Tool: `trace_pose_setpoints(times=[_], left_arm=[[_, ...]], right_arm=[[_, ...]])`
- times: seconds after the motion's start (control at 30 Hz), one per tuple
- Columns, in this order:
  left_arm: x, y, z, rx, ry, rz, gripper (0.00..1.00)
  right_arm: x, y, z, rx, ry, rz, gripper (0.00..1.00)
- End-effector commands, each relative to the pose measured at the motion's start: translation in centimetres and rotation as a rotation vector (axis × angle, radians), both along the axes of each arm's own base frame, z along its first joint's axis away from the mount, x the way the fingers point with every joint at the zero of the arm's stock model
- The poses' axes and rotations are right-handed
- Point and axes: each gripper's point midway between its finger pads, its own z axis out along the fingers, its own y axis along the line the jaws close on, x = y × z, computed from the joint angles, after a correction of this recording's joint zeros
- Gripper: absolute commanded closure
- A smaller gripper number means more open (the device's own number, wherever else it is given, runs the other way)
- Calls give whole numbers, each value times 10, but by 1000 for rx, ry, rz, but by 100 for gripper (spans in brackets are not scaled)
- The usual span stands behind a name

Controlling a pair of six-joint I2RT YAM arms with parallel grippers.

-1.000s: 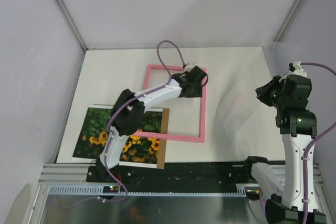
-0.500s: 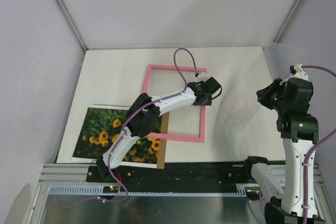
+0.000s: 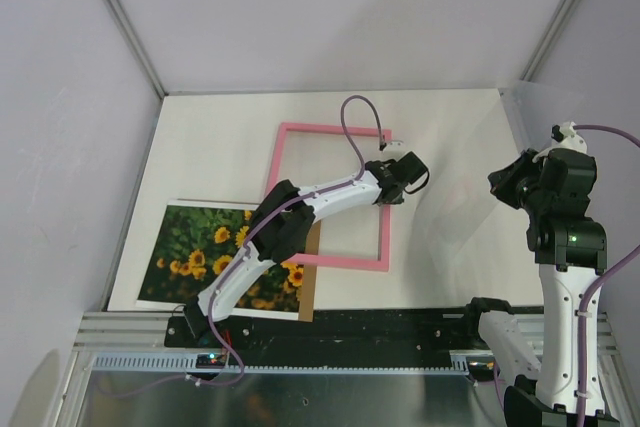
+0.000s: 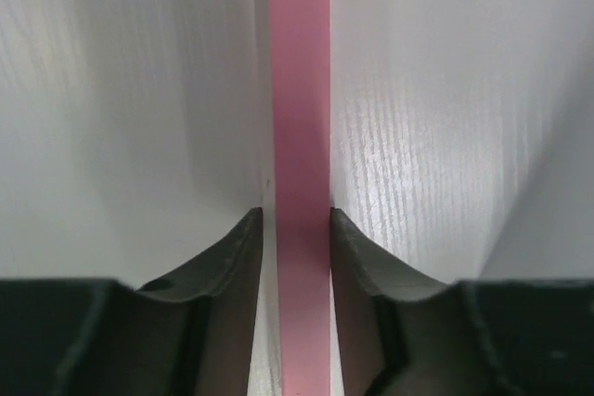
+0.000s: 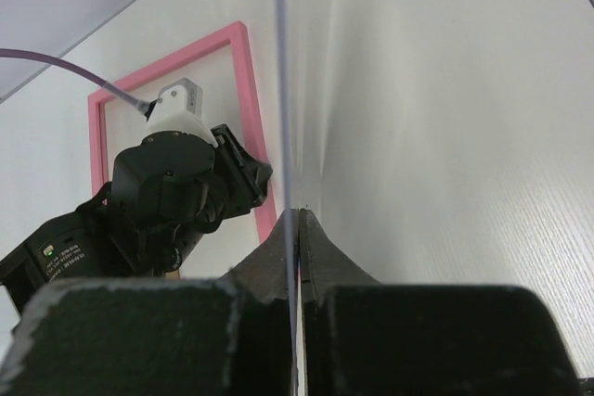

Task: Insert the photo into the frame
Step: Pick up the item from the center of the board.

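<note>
Pink frame (image 3: 340, 262) lies flat around the middle of the counter (image 3: 220, 147); left gripper (image 3: 400, 175) is down over its right rail, fingers (image 4: 232, 266) spread astride the rail and close on both sides, a sliver of white showing beside one finger, not clamped. Sunflower photo (image 3: 200, 252) lies face up at the near left corner, on a brown backing board (image 3: 311, 292); the frame's near left corner overlaps that board's right edge. Right gripper (image 5: 295, 220) is raised by the right edge, pressed together on the edge of a thin clear sheet (image 5: 283, 90).
</note>
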Motion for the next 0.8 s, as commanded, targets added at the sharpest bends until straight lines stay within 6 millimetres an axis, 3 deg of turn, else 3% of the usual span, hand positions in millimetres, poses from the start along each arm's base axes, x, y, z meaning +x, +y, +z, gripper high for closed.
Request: trace_pose_setpoints(times=[0.0, 0.1, 0.2, 0.47, 0.63, 0.77], left_arm=[[4, -8, -2, 5, -15, -13, 67], [8, -10, 13, -10, -34, -24, 87], [18, -8, 53, -44, -82, -37, 98], [37, 29, 207, -197, -239, -61, 100], [30, 35, 301, -398, -309, -90, 100], [15, 31, 364, -617, -312, -102, 100]], right_arm=[[-2, -1, 27, -26, -82, 1, 100], [-2, -2, 27, -28, -81, -2, 100], [-2, -2, 26, -22, -78, -2, 100], [4, 0, 27, 2, -81, -4, 100], [12, -1, 25, 13, -73, -13, 100], [20, 1, 24, 28, -69, -5, 100]])
